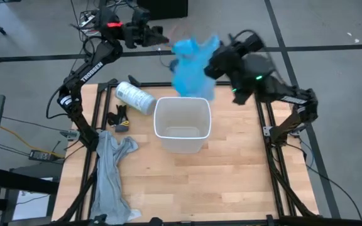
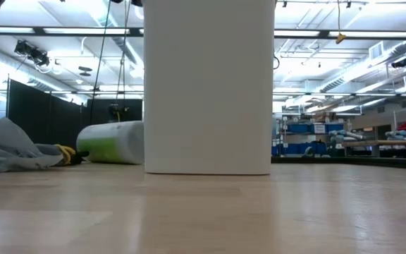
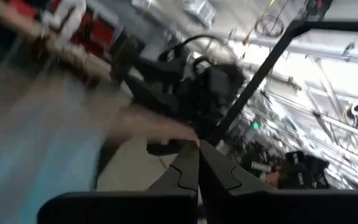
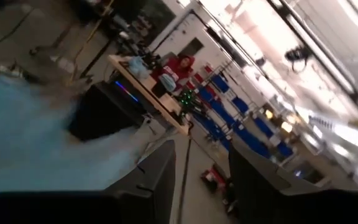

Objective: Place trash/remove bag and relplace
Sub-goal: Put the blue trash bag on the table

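The light-blue bag (image 1: 190,66) hangs bunched in the air over the far rim of the white bin (image 1: 182,125), clear of it. My right gripper (image 1: 213,63) is at the bag's right side, part open. My left gripper (image 1: 162,39) is raised beyond the table's far edge, just left of the bag. Its fingers (image 3: 188,165) are shut, with the bag's pinkish strap pinched at their tips. In the right wrist view the bag (image 4: 36,137) is a blue blur beside my right gripper (image 4: 204,155). The trash is out of view. My left gripper holds the bag by its strap, coming at it level from the table's left. In its wrist view the strap runs to the fingertips. The bag hangs below, clear of the bin.
A white printed roll (image 1: 134,97) lies left of the bin. A small black-and-yellow object (image 1: 119,119) lies nearer. A long grey sheet (image 1: 112,179) drapes over the table's near left. In the low view the bin (image 2: 208,85) fills the middle.
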